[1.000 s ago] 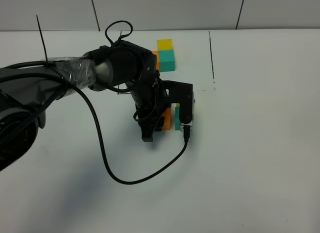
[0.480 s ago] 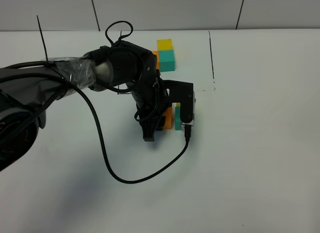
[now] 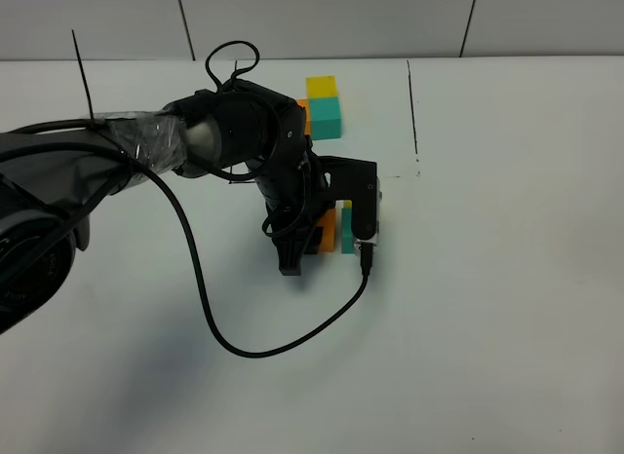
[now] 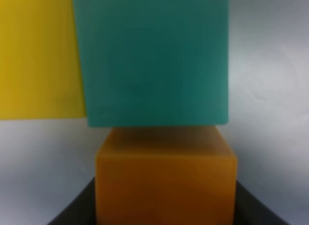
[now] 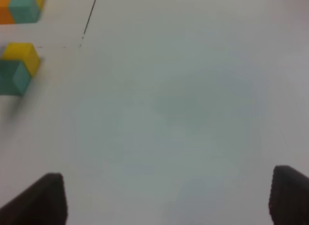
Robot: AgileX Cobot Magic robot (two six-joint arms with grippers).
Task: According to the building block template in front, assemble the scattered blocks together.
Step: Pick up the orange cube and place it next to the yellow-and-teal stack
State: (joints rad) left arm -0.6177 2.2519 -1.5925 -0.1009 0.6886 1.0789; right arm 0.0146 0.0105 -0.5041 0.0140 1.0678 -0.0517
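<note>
From above: left gripper (image 3: 327, 242) lowered mid-table, clamped on the orange cube (image 3: 326, 229), close beside the teal cube (image 3: 346, 236) to copy the building block template (image 3: 322, 107) near the far edge. Left wrist: orange cube held between the jaws, close to teal, yellow cube (image 4: 38, 56) alongside. Right wrist: right gripper (image 5: 166, 198) spread wide, holding nothing.

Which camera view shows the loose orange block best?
The left wrist view: the orange block fills the foreground, sharp enough to see it close to the teal block. In the exterior high view only a sliver of it shows beside the left tool. The right wrist view does not show it.
</note>
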